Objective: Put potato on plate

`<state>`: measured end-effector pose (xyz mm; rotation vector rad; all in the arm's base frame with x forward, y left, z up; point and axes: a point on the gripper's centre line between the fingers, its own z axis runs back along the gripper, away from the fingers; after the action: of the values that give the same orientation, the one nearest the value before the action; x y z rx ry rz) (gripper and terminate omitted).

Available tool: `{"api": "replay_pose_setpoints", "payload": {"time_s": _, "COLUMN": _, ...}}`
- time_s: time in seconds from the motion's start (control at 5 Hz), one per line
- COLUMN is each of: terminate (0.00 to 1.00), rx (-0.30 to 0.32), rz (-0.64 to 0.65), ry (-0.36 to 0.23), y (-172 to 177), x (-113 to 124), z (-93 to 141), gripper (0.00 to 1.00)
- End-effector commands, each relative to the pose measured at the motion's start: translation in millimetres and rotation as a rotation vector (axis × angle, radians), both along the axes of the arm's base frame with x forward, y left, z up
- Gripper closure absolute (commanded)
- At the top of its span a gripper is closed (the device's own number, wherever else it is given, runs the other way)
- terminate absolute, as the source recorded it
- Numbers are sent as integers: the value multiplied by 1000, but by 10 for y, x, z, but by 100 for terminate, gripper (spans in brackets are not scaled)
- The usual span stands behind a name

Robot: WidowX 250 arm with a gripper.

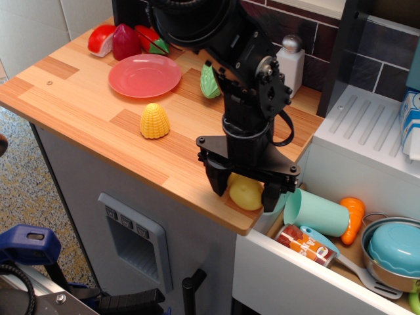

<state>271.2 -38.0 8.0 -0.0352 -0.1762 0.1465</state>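
fingers clamped on potato | counter edge | plate well apart

The can in the drawer carries lettering too blurred to read.

yellow corn on the wooden counter, teal cup in drawer

Hand astride potato
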Motion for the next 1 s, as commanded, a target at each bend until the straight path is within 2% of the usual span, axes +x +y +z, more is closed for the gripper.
{"api": "replay_pose_setpoints", "payload": {"time_s": 0.0, "terminate": 0, "rx": -10, "rz": 31, "ry": -39, "y": -12, "x": 106, "z": -4, "gripper": 100}}
{"api": "replay_pose_setpoints", "payload": {"time_s": 0.2, "terminate": 0, "rx": 93, "rz": 19, "ry": -39, "y": 80, "x": 82, "z": 263, "gripper": 100}}
{"api": "replay_pose_setpoints", "payload": {"time_s": 0.4, "terminate": 0, "rx": 204, "rz": -46, "ry": 24, "y": 495, "x": 114, "z": 754, "gripper": 100}}
{"api": "replay_pose_setpoints", "payload": {"time_s": 0.6, "terminate": 0, "rx": 258, "rz": -91, "ry": 32, "y": 893, "x": 335, "z": 1169, "gripper": 100}}
{"api": "replay_pose_setpoints", "payload": {"time_s": 0.8, "terminate": 0, "rx": 313, "rz": -161, "ry": -13, "y": 1294, "x": 535, "z": 1194, "gripper": 100}}
